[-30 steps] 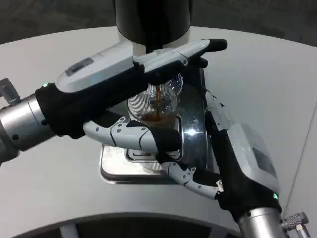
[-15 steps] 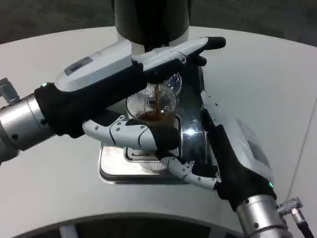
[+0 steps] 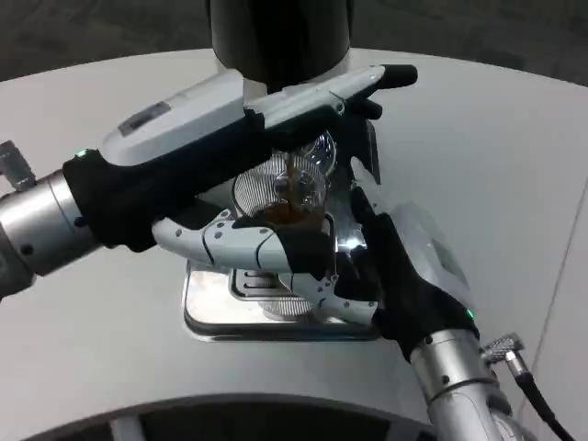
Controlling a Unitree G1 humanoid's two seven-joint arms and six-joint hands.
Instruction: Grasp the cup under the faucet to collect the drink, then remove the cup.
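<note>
A clear ribbed cup stands on the metal drip tray under the faucet of a black dispenser. A brown stream runs into it, and brown drink lies in its bottom. My left hand reaches in from the left and is held open over the cup, long fingers behind and above it, the lower one curled across its front. My right hand is close on the cup's right with spread fingers low by the tray. Whether it touches the cup is hidden.
The chrome face of the dispenser stands right behind the right hand. The white round table stretches out on both sides. A cable and plug hang at my right wrist near the table's front edge.
My right hand has moved to the left, from the tray's right front corner to just beside the cup. My left hand stays open and still, and the drink keeps pouring.
</note>
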